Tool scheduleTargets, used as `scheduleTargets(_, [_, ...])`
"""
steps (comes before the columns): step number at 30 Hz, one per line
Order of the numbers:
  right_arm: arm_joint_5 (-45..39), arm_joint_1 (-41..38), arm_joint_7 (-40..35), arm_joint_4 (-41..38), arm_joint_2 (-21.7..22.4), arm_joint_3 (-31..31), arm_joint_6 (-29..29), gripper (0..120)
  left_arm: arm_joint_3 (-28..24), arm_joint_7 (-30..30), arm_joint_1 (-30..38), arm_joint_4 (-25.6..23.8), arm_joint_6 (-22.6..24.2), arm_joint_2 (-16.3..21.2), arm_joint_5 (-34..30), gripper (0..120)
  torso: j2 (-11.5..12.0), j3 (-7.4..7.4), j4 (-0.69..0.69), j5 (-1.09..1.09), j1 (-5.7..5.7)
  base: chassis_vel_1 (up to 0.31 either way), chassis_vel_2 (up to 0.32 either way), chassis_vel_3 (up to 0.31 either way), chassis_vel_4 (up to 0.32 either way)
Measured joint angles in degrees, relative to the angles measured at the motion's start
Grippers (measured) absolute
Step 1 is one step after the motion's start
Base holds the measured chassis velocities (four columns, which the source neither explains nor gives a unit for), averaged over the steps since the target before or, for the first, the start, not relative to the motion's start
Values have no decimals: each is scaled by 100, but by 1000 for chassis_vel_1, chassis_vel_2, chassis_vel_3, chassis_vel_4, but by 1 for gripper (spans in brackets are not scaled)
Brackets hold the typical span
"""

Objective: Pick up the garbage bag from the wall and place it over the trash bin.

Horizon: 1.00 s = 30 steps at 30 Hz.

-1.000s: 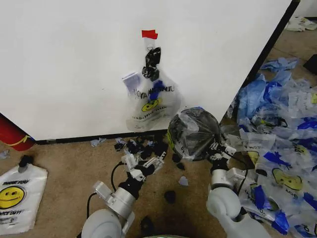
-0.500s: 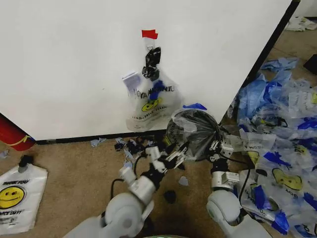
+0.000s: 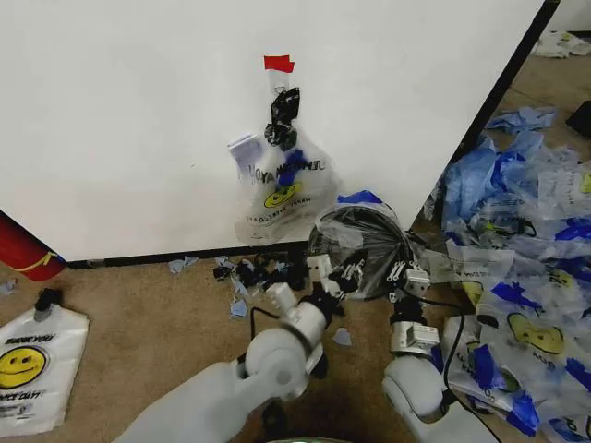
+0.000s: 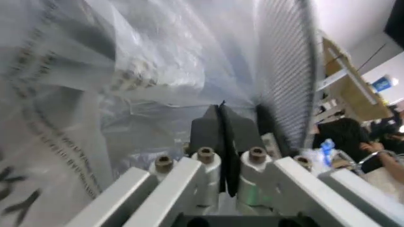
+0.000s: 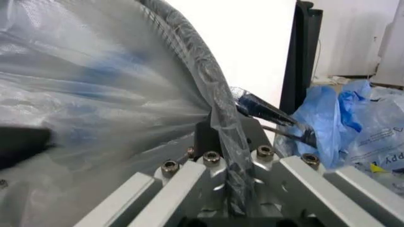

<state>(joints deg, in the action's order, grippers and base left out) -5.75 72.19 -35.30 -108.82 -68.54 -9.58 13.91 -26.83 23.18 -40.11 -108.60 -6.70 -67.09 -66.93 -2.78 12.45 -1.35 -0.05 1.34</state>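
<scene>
While the left gripper (image 3: 334,277) has its dark fingers (image 4: 222,130) pressed together on a fold of the clear garbage bag (image 3: 355,242) over the middle of the trash bin's mouth, the right gripper (image 3: 406,275) is clamped over plastic and mesh rim together at the near-right side, its fingers (image 5: 207,135) closed on both. The bag lies draped over the bin's mouth and sags inside it, the bin standing on the carpet just before the wall (image 3: 129,120). On that wall another smiley bag (image 3: 282,189) hangs from black clips under a red tape piece (image 3: 278,64).
</scene>
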Motion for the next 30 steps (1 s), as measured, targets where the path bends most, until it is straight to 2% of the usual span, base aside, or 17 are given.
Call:
scheduleTargets(2, [52, 22, 25, -3, -9, 12, 9, 0, -106, 73, 180, 289, -13, -176, 51, 0, 0, 0, 0, 0, 0, 0, 0, 0, 0])
scheduleTargets(6, [121, 40, 39, -3, -15, 21, 23, 0, -175, 129, 353, 547, -25, -317, 75, 0, 0, 0, -1, 0, 0, 0, 0, 0, 0])
scheduleTargets(8, [197, 59, 52, -7, -33, 30, 39, 0, -264, 177, 542, 865, -47, -444, 165, 0, 0, 0, -1, -1, 0, 0, 0, 0, 0])
scheduleTargets(17, [331, 167, 93, -137, -25, 28, 88, 0, -402, 391, 838, 1563, -103, -653, 445, 0, 0, 0, 0, -1, 0, 0, 0, 0, 0])
scheduleTargets(30, [440, 412, 168, -315, 1, 78, 134, 0, -429, 575, 1051, 1947, -109, -933, 444, 0, 0, 0, 0, -1, 0, 0, 0, 0, 0])
